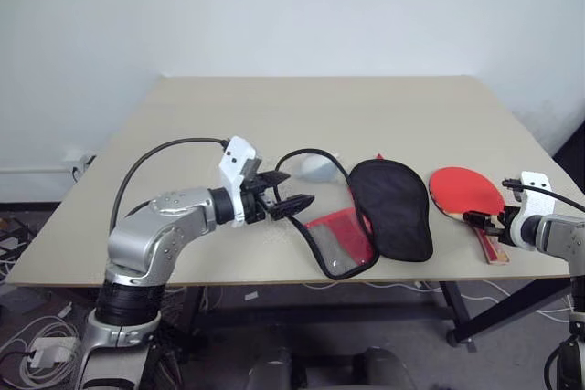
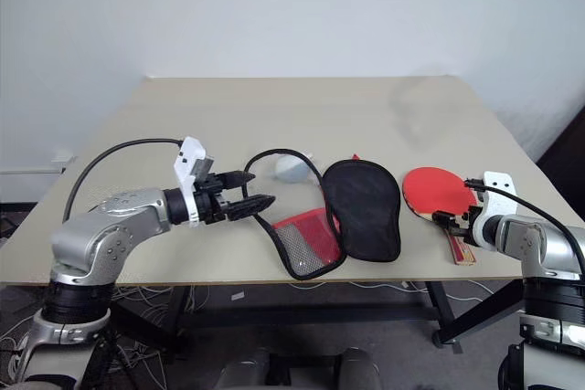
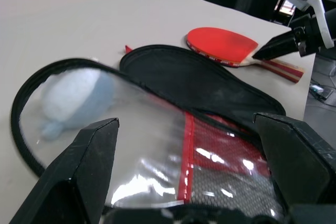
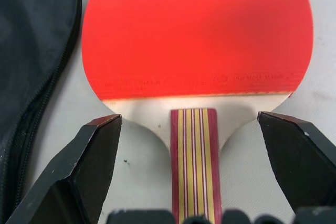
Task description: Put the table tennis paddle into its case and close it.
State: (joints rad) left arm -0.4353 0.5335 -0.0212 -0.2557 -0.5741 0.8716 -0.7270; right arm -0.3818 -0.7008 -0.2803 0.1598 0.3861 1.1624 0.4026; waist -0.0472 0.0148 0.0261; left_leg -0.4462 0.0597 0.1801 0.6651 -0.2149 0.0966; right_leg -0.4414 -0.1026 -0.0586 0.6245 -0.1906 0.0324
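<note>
The table tennis paddle [image 1: 466, 191] lies flat near the table's front right, red face up, with its striped wooden handle [image 4: 193, 145] pointing at the front edge. My right gripper [image 1: 482, 222] is open, its fingers [image 4: 84, 166] on either side of the handle without gripping it. The case [image 1: 393, 207] lies unzipped and spread open left of the paddle: a black-lined half, and a half with clear film, red trim and mesh [image 3: 220, 156]. My left gripper [image 1: 291, 191] hovers open just left of and above that second half, holding nothing.
A small pale grey round lump [image 1: 318, 167] rests inside the case's black edging loop, behind the clear half. The beige table [image 1: 274, 107] stretches bare toward the white wall. The paddle's handle ends close to the table's front edge. Cables lie on the floor at the left.
</note>
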